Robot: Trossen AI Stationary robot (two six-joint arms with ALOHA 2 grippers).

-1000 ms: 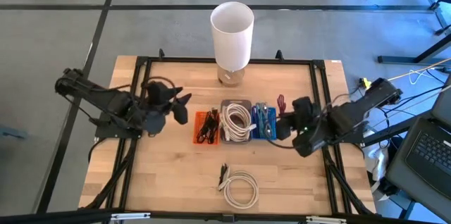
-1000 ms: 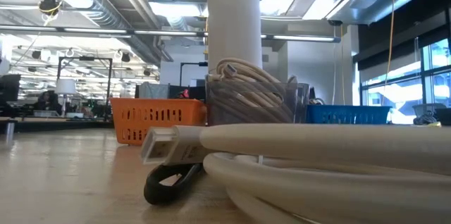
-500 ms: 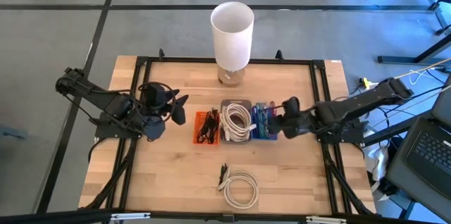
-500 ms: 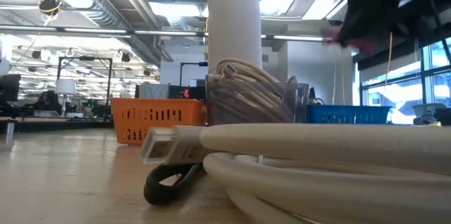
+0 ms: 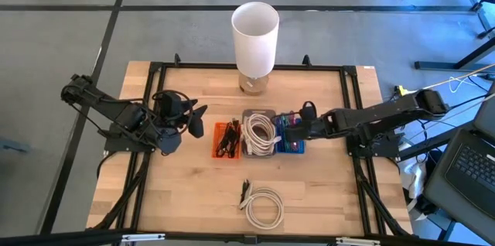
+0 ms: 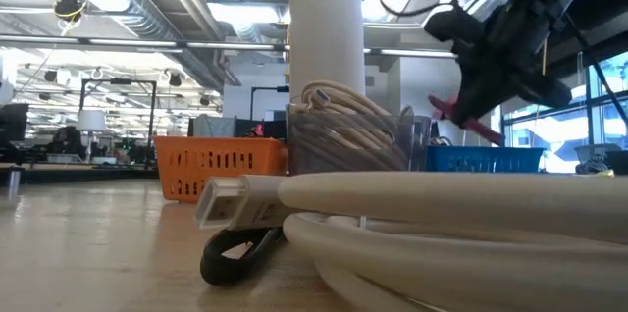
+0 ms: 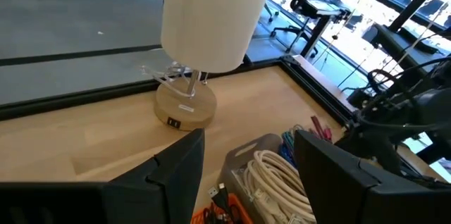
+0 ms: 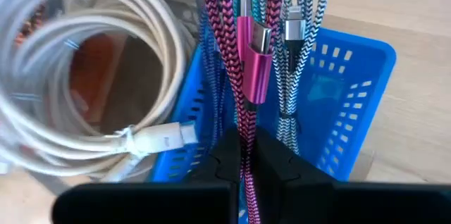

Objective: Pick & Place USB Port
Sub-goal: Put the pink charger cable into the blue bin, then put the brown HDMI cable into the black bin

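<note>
The left gripper (image 5: 195,119) waits above the table's left half, its fingers (image 7: 180,171) spread wide with nothing between them, pointed toward the row of baskets. Just right of it on the wooden table (image 5: 186,192) sits the orange basket (image 5: 226,141) with dark cables inside, then the clear bin (image 5: 259,114) filled with a coiled white cable (image 5: 261,133), then the blue basket (image 5: 297,147). Behind the row stands a white lamp (image 5: 254,35) on a round wooden base. Nearer the front edge lies a second coiled white cable (image 5: 263,206) with a dark plug beside it. The right gripper (image 5: 296,127) hangs over the blue basket, its fingers (image 8: 229,155) pressed together on a magenta braided USB cable (image 8: 250,48), pinching it just below the metal plug. Teal and black-and-white braided cables (image 8: 296,48) sit alongside it over the blue basket.
</note>
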